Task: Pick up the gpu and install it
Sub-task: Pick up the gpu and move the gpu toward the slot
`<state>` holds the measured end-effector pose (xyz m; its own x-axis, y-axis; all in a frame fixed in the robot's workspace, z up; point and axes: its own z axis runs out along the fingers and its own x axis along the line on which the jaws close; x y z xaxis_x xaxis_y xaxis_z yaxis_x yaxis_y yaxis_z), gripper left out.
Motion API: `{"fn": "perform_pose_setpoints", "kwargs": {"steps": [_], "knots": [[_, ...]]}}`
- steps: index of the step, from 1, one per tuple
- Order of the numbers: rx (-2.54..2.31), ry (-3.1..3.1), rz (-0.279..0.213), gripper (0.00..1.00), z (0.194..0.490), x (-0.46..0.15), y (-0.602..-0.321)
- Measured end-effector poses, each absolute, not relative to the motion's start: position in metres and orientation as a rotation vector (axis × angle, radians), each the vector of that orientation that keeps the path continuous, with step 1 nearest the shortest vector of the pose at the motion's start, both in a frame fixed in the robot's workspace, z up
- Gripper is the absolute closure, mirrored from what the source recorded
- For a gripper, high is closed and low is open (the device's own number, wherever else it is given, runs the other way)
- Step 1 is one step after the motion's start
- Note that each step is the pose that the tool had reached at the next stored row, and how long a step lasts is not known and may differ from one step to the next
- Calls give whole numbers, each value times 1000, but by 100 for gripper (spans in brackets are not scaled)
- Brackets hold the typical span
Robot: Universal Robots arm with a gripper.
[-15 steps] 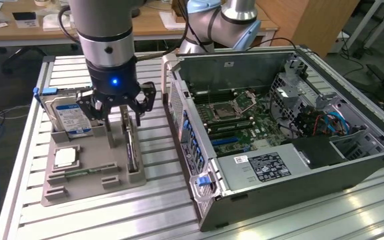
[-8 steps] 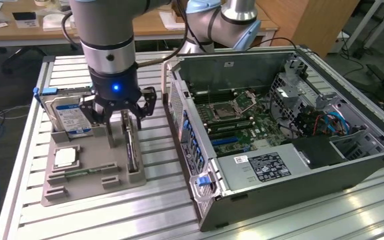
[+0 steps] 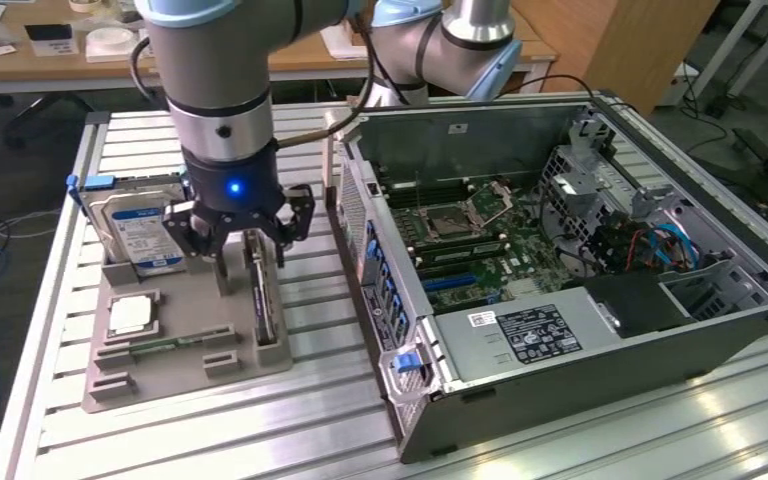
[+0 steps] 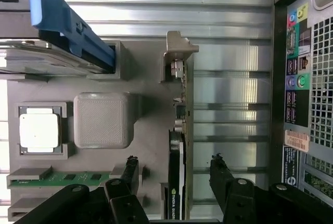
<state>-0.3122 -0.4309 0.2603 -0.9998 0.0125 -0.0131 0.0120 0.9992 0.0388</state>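
My fingers (image 4: 131, 174) stand wide, straddling the upright gpu (image 4: 179, 115). Closing off-centre might tilt it, jamming it in its holder (image 4: 151, 128).

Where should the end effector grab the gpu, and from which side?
Probably best to pinch the gpu across its flat faces at the exposed upper edge, coming straight down. It stands on edge in a slot of the gray holder, lower edge buried; the open end effector straddles it.
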Motion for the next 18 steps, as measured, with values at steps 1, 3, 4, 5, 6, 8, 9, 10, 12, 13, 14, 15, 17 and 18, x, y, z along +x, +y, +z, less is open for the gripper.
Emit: {"fn": "perform_pose_setpoints", "kwargs": {"steps": [1, 3, 4, 5, 6, 8, 9, 10, 12, 13, 14, 15, 17, 18], "knots": [[22, 3127, 59, 34, 259, -312, -431], [25, 3127, 51, 34, 257, -312, -431], [27, 3127, 50, 34, 255, -312, -431], [29, 3127, 50, 34, 253, -312, -431], [31, 3127, 50, 34, 252, -312, -431], [40, 3127, 50, 34, 249, -312, -431], [47, 3127, 50, 34, 248, -312, -431], [56, 3126, 50, 34, 246, -312, -432], [71, 3125, 50, 34, 243, -312, -432], [71, 3125, 50, 34, 241, -312, -432], [71, 3125, 50, 34, 240, -312, -432], [71, 3125, 50, 34, 238, -312, -432], [71, 3125, 50, 34, 234, -311, -432], [68, 3126, 50, 34, 232, -311, -432]]}}
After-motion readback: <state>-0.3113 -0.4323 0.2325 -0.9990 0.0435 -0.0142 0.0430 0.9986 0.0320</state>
